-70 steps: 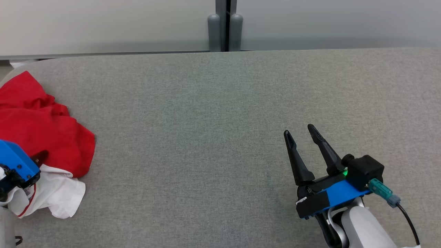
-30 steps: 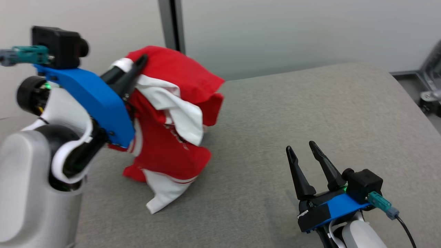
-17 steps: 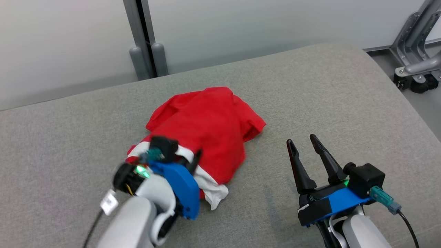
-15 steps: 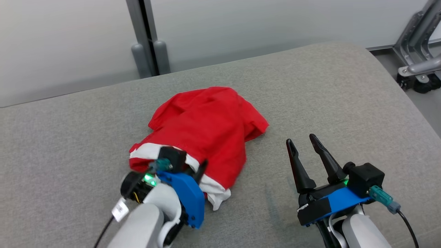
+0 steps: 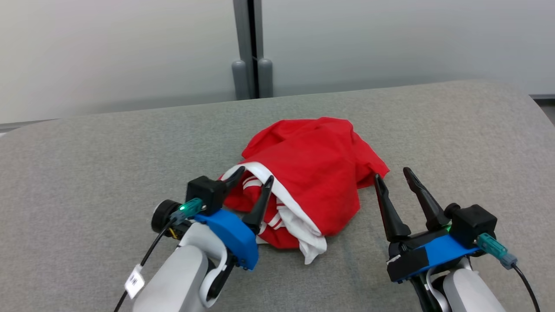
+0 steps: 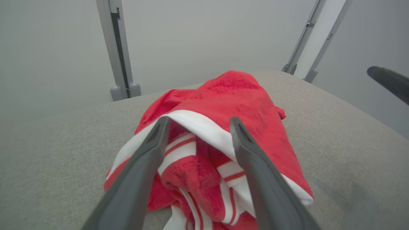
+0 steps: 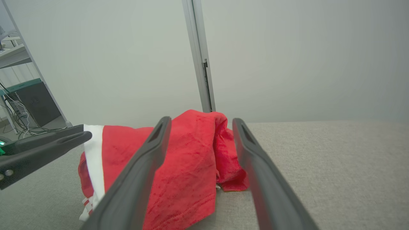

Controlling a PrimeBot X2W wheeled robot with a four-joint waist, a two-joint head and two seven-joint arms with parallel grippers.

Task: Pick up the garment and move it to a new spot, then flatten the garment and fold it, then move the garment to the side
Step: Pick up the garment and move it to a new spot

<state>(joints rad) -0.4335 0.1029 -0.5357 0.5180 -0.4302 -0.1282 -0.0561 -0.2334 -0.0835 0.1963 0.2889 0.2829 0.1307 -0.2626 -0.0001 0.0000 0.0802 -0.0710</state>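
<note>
A crumpled red garment (image 5: pixel 316 169) with white stripes lies in a heap on the grey padded surface (image 5: pixel 108 156), near the middle. My left gripper (image 5: pixel 253 177) is open at the heap's near-left edge, its fingers spread on either side of the white-striped hem (image 6: pixel 195 127), nothing pinched. In the left wrist view that gripper (image 6: pixel 198 123) points straight at the garment (image 6: pixel 243 102). My right gripper (image 5: pixel 393 174) is open just right of the heap, apart from it. In the right wrist view the garment (image 7: pixel 188 159) sits behind the open gripper (image 7: pixel 199 120).
A grey wall with a vertical dark post (image 5: pixel 251 47) runs behind the far edge of the surface. The surface's right edge curves down at the far right (image 5: pixel 537 108). Shelving and cables (image 7: pixel 22 105) stand off to one side in the right wrist view.
The left gripper carried the garment from the far left, set it down mid-surface and opened, letting go. The head camera has shifted. The right gripper has kept its pose.
</note>
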